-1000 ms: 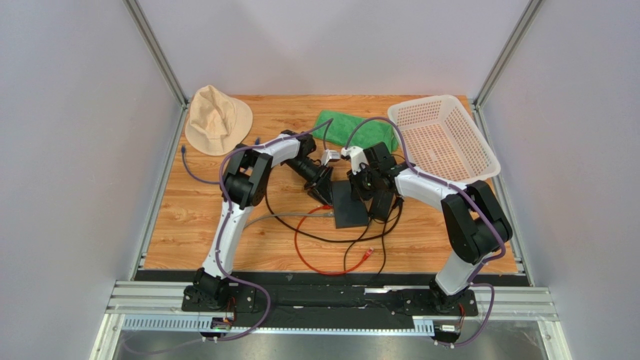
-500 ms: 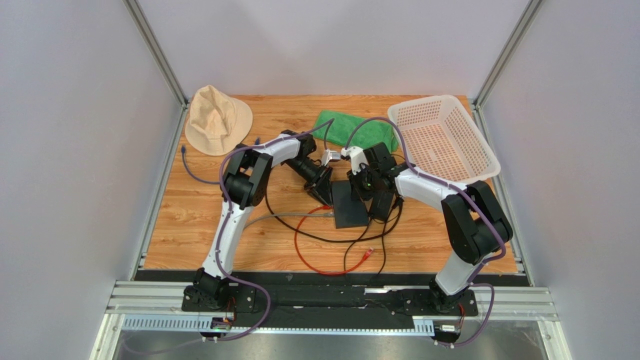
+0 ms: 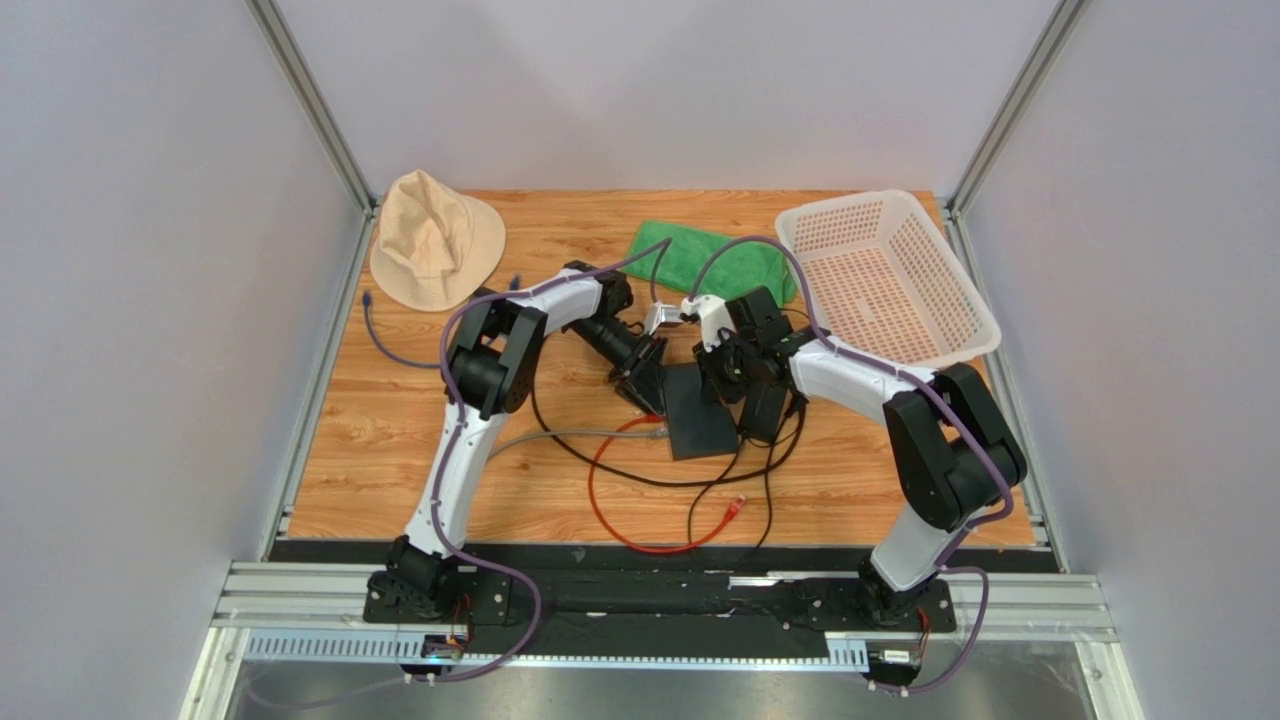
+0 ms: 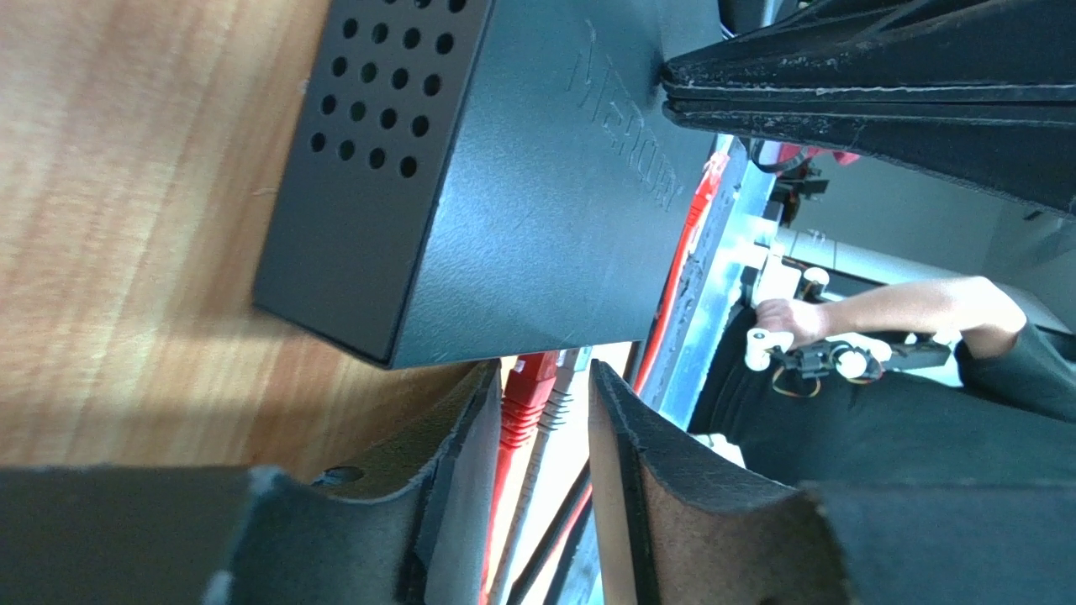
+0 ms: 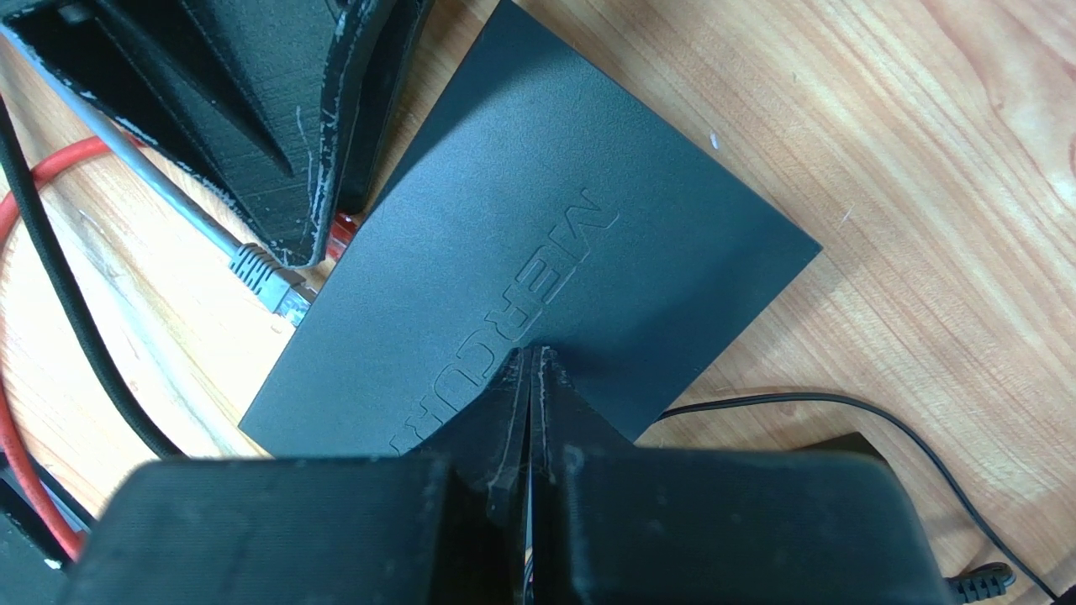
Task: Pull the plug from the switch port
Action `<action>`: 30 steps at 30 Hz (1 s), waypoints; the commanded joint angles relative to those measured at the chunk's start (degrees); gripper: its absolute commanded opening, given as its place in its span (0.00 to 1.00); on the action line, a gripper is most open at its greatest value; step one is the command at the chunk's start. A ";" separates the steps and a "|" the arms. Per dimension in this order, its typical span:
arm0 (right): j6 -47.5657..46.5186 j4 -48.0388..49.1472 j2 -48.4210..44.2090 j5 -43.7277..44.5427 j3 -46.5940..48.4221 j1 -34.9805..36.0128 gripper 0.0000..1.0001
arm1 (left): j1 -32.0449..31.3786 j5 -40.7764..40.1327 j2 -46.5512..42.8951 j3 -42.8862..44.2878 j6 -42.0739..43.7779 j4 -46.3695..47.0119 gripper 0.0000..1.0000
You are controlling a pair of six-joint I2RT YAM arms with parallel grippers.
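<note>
Because a plug only comes free if the switch box (image 5: 543,252) cannot slide along with it, the right arm (image 3: 864,375) acts as a clamp. Its jaws are fully closed and grip nothing, and the joined fingertips (image 5: 503,410) press down on the box's flat top beside the embossed lettering. The box lies flat on the counter (image 3: 376,450) near its middle, between the two wrists.

The left arm (image 3: 556,300) takes the pulling side. Its jaws are partly open and straddle a red plug at the box's edge, with a grey plug (image 4: 560,401) beside it beyond the fingertips. The red one sits close against one finger (image 4: 461,466). A sliver of gap shows at the other, so the jaws do not look clamped yet. Both plugs sit in the box. The switch port itself is hidden behind them, and the pictures do not settle which cable the task means.

Seen from above, the left arm rises from its base, folds at the elbow and angles inward, with its wrist low at the box's far left corner. The right arm arches in from the right with its elbow high and its wrist tipped down over the box.
</note>
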 commanded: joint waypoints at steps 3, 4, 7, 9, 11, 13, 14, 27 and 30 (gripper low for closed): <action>-0.27 -5.01 1.09 2.77 -2.28 0.32 0.00 | -1.10 -2.64 1.24 -0.15 1.39 -2.09 0.42; -0.27 -4.92 1.09 2.77 -2.36 0.32 0.00 | -1.19 -4.22 1.50 -0.15 0.69 -1.83 0.42; -0.27 -4.92 1.01 2.86 -2.37 0.23 0.00 | -1.80 -8.61 1.77 -0.59 -0.89 -0.95 0.43; -0.19 -4.83 1.01 2.77 -2.37 0.23 0.00 | -2.15 -10.02 1.77 -0.85 -1.42 -0.34 0.42; -0.19 -4.92 1.01 2.77 -2.37 0.23 0.00 | -2.68 -10.91 1.95 -0.50 -1.95 -0.16 0.40; -0.27 -5.01 1.18 2.69 -2.19 0.32 0.00 | -3.03 -11.53 2.38 -0.33 -2.31 0.02 0.36; -0.27 -5.09 1.36 2.68 -2.10 0.23 0.00 | -3.12 -11.35 2.47 -0.24 -2.31 0.02 0.35; -0.27 -4.66 0.66 2.77 -2.63 0.32 0.00 | -2.86 -9.94 2.56 0.11 -0.20 -1.38 0.00; -0.19 -4.48 0.22 2.86 -2.98 0.32 0.00 | -2.60 -12.05 2.30 -0.41 1.20 -2.00 0.00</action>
